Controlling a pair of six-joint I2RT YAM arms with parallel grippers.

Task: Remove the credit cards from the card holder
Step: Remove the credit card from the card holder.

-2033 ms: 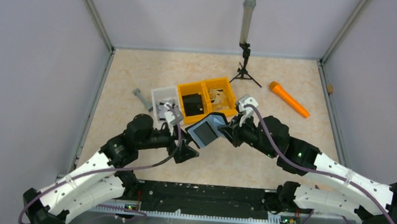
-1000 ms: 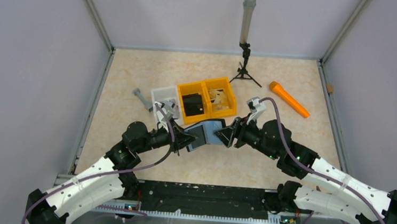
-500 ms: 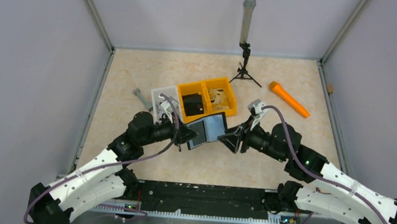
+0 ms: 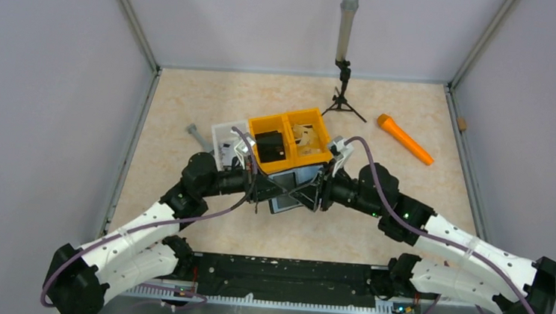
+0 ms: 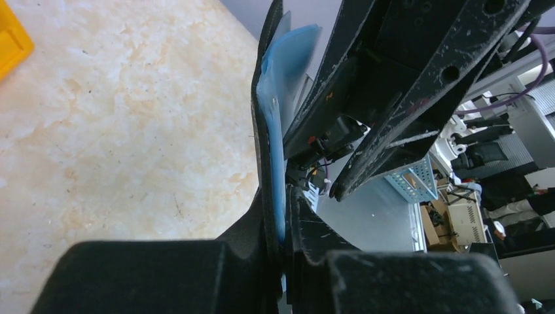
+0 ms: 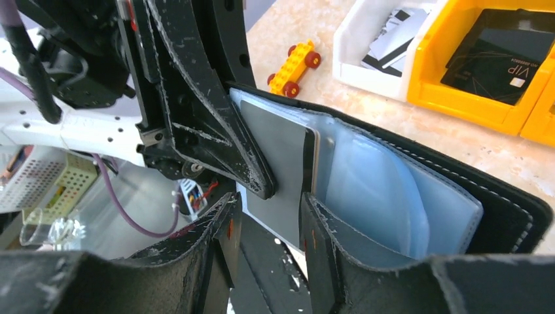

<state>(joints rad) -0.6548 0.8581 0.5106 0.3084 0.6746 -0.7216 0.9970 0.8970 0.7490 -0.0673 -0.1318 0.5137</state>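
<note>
Right gripper has been moved in, jaws apart, around the grey card. The card holder is clamped by the left gripper.

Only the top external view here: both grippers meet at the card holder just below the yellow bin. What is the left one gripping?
Observer: The left gripper is shut on the edge of the card holder, pinching black cover and blue lining together.
Reviewer: And the right?
Observer: The right gripper is open, its fingers straddling a grey card that sticks out of a slot.
Reviewer: What is the black thing in the bin?
Observer: A black VIP card, lying flat in the yellow bin.
</note>
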